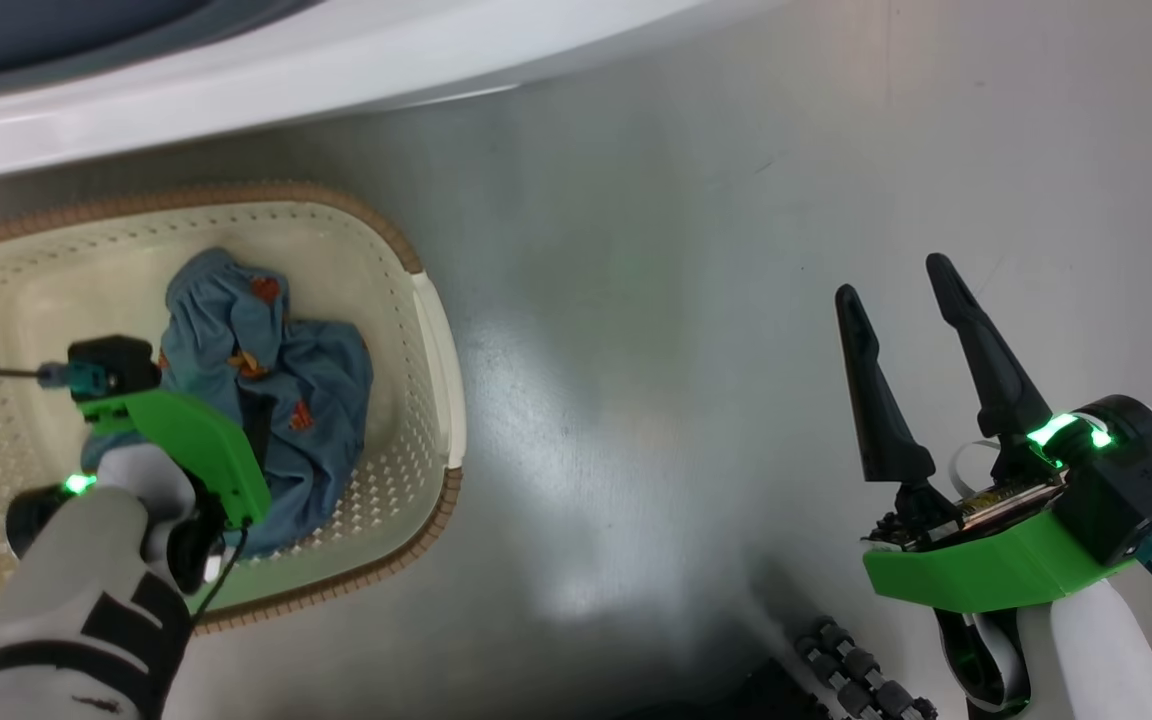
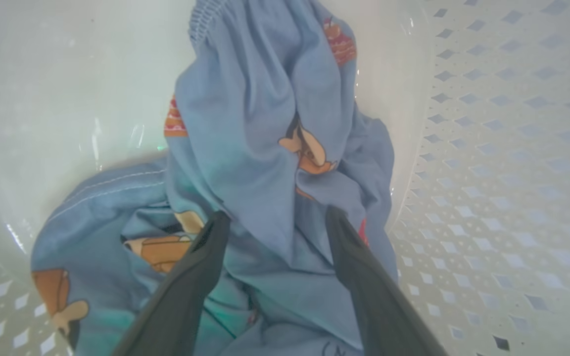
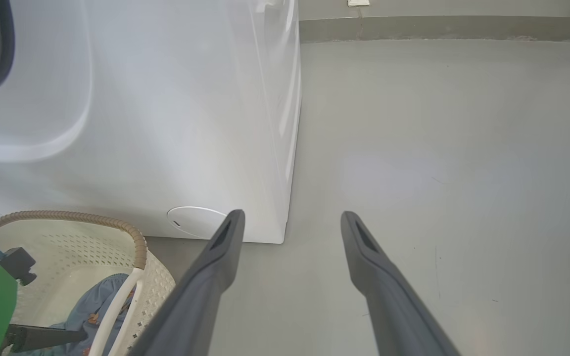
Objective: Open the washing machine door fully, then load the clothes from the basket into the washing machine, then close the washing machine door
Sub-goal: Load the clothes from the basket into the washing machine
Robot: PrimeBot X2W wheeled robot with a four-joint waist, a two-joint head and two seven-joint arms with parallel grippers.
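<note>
Yet to load: light blue cartoon-print clothes [image 2: 265, 123] in perforated cream basket [image 2: 488, 148], straddled by left gripper [image 2: 277, 213], spread wide, ungripping; right gripper [image 1: 891, 275] spread, empty.

You have 1 washing machine [image 1: 236, 90] on site, w/ 1 round cover [image 3: 196, 222] low on its front. Basket [image 1: 236, 190]: qty 1, w/ 1 white handle [image 1: 436, 350] on its right end. Clothes [image 1: 306, 380]: 1 bundle; no. of separate pieces can't be told, folds hide it. Your grippers: 2 total, i.e. left gripper [image 2: 277, 215] and right gripper [image 1: 891, 276], 2 dark fingers [image 1: 876, 400] ea., so 4 fingers in all.
</note>
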